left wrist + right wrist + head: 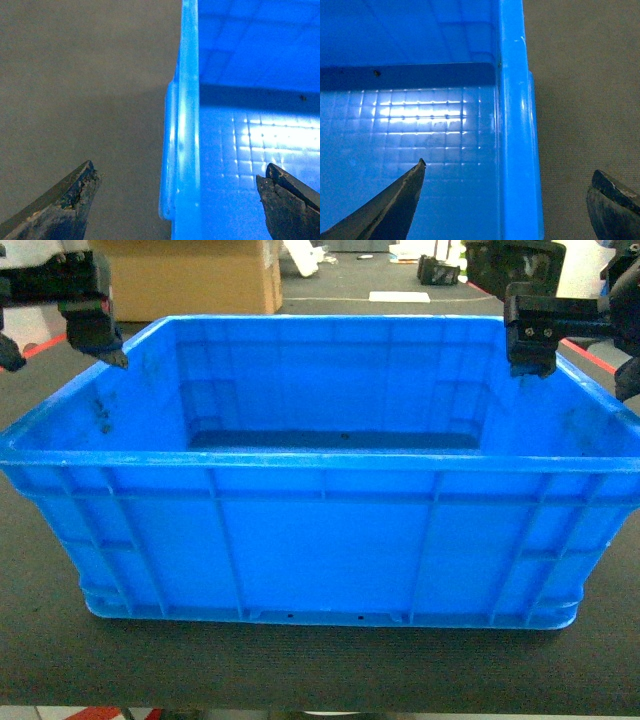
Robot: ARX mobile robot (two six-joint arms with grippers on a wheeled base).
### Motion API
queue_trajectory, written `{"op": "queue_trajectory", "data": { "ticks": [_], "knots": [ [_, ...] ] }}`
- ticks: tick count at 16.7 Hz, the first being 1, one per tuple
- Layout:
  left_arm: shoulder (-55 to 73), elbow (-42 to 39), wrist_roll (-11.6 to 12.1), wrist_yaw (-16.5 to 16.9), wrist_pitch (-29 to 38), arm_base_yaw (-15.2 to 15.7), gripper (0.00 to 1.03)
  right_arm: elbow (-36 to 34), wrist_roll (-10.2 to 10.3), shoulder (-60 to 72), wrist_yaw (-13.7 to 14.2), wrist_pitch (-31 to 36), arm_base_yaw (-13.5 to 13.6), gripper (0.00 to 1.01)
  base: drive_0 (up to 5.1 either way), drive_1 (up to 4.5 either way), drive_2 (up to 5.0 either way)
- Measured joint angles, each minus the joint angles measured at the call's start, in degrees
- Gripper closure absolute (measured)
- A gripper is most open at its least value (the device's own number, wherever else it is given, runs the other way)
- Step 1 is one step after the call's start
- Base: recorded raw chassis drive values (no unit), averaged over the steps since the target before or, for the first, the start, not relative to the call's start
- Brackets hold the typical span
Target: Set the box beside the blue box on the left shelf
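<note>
1. Here the box (320, 540) is sitting upright on a dark matte table surface (300, 670), its long ribbed wall facing us in the head view, two small slots showing at its bottom edge.
2. We are seeing our left gripper (97, 335) hanging over the box's left rim near the far corner, and our right gripper (530, 340) hanging over the right rim near the opposite far corner.
3. In the left wrist view the left gripper (180, 200) is straddling the thick left rim: one fingertip (70, 200) is lying outside over the table, the other inside over the gridded floor. The jaws are standing spread wide, touching nothing.
4. In the right wrist view the right gripper (507, 200) is straddling the right rim likewise, one fingertip (400, 200) inside the box, the other outside over the table. Its jaws are also spread apart, not yet pinching the wall.
5. We are noting bare table on both outer sides of the box, and a strip of it in front toward the near table edge.
6. Beyond the box, a cardboard carton (190, 280) is standing at upper left; small dark and white items further back are too blurred to name.
7. No shelf is showing in any view.
</note>
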Motion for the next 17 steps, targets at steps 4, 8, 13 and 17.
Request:
{"op": "queue_trajectory", "data": {
  "ticks": [4,8,13,17],
  "knots": [
    [3.0,-0.6,1.5,-0.5,-4.2,-0.6,0.05,-2.3,1.1,2.0,-2.4,-0.2,-1.0,0.03,0.0,0.0,0.0],
    [4.8,-0.6,1.5,-0.1,-6.9,-0.6,0.05,-3.3,1.6,2.9,-3.5,0.1,-1.1,0.03,0.0,0.0,0.0],
    [5.2,0.2,1.5,0.2,-6.2,-0.9,0.05,-3.4,1.4,2.5,-2.2,-1.2,0.2,0.19,0.0,0.0,0.0],
    [5.2,0.2,2.6,0.5,-5.6,-0.9,0.4,-3.8,1.2,1.9,-0.7,-1.1,0.7,0.62,0.0,0.0,0.0]
  ]
}}
